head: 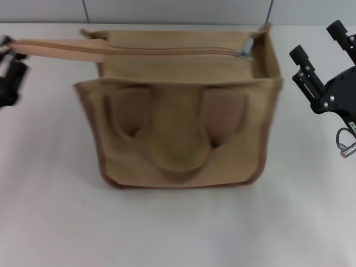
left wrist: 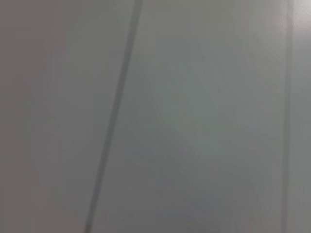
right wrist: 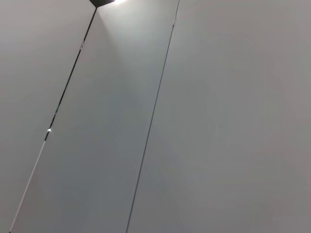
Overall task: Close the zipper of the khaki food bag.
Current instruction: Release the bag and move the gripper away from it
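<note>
The khaki food bag (head: 178, 133) stands in the middle of the white table (head: 178, 233), its looped handle (head: 178, 161) hanging down the front. The zipper (head: 167, 50) runs across the top panel. Its silver pull (head: 245, 48) sits near the bag's right end, and the line to the left of it looks joined. The tan fabric tail (head: 50, 47) stretches out past the bag's left side towards my left gripper (head: 8, 67) at the left edge of the head view. My right gripper (head: 318, 43) is open and empty, to the right of the bag. Both wrist views show only grey wall panels.
A grey panelled wall (head: 178, 10) runs behind the table's far edge. Bare white table lies in front of the bag and on both sides of it.
</note>
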Motion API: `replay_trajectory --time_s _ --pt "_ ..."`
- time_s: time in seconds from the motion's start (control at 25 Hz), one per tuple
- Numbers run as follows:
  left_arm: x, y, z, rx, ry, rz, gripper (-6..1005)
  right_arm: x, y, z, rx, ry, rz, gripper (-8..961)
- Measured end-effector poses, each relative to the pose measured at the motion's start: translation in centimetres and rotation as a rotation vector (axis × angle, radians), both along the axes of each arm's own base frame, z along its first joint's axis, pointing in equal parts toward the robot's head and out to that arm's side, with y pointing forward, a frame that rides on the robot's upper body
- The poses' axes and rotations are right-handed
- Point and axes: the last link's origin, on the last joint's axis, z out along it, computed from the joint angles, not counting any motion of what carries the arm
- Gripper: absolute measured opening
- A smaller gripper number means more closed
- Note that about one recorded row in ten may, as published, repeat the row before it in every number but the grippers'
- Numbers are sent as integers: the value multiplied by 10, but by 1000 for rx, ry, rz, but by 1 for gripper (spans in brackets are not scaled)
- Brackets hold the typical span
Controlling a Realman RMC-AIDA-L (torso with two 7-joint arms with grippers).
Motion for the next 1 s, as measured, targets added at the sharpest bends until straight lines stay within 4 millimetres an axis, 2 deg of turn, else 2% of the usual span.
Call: replay_trajectory --time_s 0.2,0.36,0.44,0.6,0.8,0.96,1.0 --pt "-11 -11 18 52 -27 28 267 -3 -1 -4 -21 10 3 674" --pt "-12 -16 22 51 -33 13 479 -2 -1 -4 -47 40 -5 684" --pt "-7 -16 18 23 -15 -19 566 -3 1 -4 -71 60 -4 689" --pt "11 -2 -7 -150 84 -118 704 -4 2 -4 -83 61 1 699" --pt "20 5 -18 -215 115 -161 834 -5 2 -4 -85 61 3 712" --pt "22 4 -16 -209 109 -176 834 -5 2 -4 -85 61 3 722" --pt "30 -5 -7 -172 78 -256 834 -4 2 -4 -85 61 2 725"
